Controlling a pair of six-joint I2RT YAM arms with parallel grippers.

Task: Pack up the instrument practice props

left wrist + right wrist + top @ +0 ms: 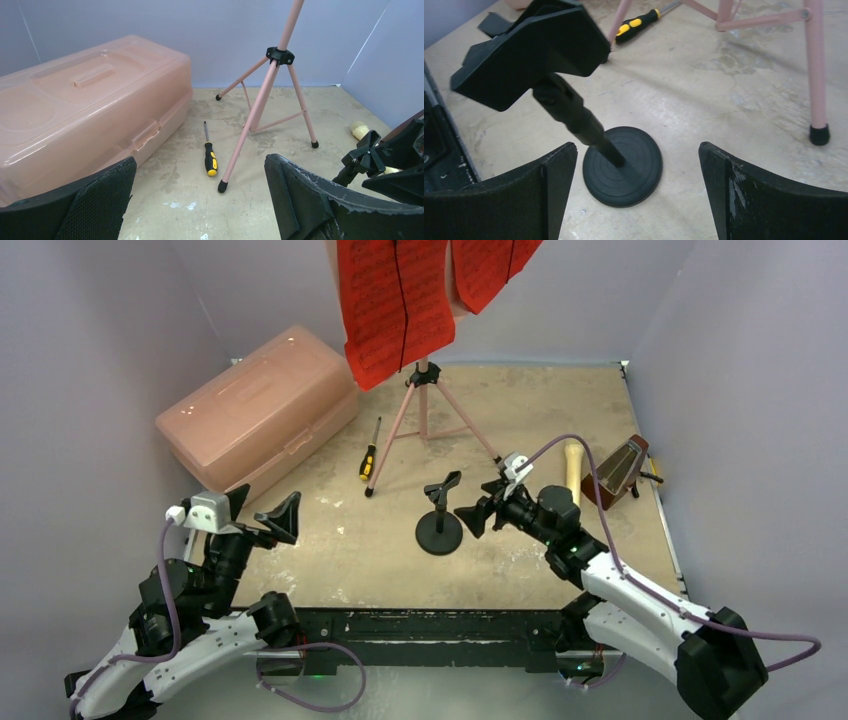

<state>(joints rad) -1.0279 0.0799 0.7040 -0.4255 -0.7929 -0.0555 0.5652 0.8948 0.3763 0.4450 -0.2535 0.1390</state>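
Between lavender walls [90,330], stained tabletop [340,550], pink stand [423,408]

Red pages [392,300], pink stand [424,408], yellow-and-black screwdriver handle [368,462], brown metronome [620,472], seemingly cream microphone [573,465].

Pale lavender walls [110,310] on three sides; worn, stained beige tabletop [340,540].

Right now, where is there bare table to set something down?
Bare patch: near-centre, bordered by the left end effector, screwdriver and black desk stand. Another: far right corner, behind the metronome. Crowded: right edge, where microphone, metronome and right end effector bunch; also under the music stand.
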